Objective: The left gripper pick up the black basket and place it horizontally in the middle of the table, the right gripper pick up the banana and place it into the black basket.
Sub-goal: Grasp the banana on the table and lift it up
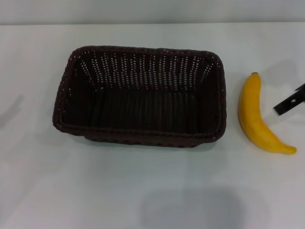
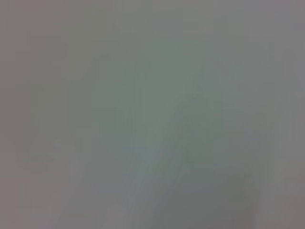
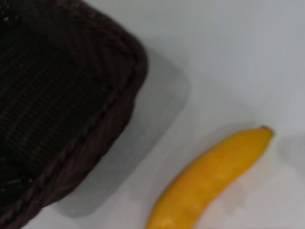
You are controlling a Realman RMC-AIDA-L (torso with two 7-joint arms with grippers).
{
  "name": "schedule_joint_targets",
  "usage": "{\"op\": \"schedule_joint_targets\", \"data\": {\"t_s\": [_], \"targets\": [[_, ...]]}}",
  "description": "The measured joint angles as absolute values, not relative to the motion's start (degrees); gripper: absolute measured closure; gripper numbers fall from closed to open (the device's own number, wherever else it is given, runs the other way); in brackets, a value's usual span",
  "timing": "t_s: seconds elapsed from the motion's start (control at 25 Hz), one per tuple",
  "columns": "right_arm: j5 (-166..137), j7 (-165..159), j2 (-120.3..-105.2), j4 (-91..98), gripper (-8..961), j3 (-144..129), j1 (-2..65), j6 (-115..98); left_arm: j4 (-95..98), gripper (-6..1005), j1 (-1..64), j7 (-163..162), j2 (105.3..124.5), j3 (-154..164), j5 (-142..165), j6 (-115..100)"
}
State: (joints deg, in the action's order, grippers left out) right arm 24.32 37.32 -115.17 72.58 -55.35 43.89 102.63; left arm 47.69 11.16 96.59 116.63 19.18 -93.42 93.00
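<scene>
Basket: the black basket sits lengthwise across the table, roughly mid-table, open side up, nothing inside.
Basket edges: braided rim runs all round; far wall shows open weave; near wall is a bit rumpled along the bottom edge. Right wrist view shows one rounded corner w/ a soft shadow on the white beside it.
Banana: the banana lies flat on the table to the right of the basket, just beside its right wall but apart, a strip of bare white between. Dark stem tip points to the far side, the other end curves out toward the right edge. In the right wrist view the banana lies near the basket corner, not touching.
Right gripper: only a thin black finger of the right gripper pokes in at the right edge of the head view, just right of the banana, apart from it. Open or closed: can't tell, rest is out of frame.
Left gripper: not seen; left wrist view is only a grey blur.
Room: wide bare white in front of the basket, a broad strip on its left, narrower band behind up to the table's far edge.
</scene>
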Motion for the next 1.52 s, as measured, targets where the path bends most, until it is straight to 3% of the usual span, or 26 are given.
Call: {"op": "schedule_joint_targets", "data": {"t_s": [0.6,1.52], "targets": [[33.04,24.35,-115.48,69.21,141,-75.68,45.13,95.85,47.29,104,11.16,97.86,115.27,19.15,-93.03,93.19],[28.47,24.74,-115.41,63.72,197,-80.48,44.96,94.65,45.84,104,11.89,98.71,115.13,19.16,-92.89,92.93]]}}
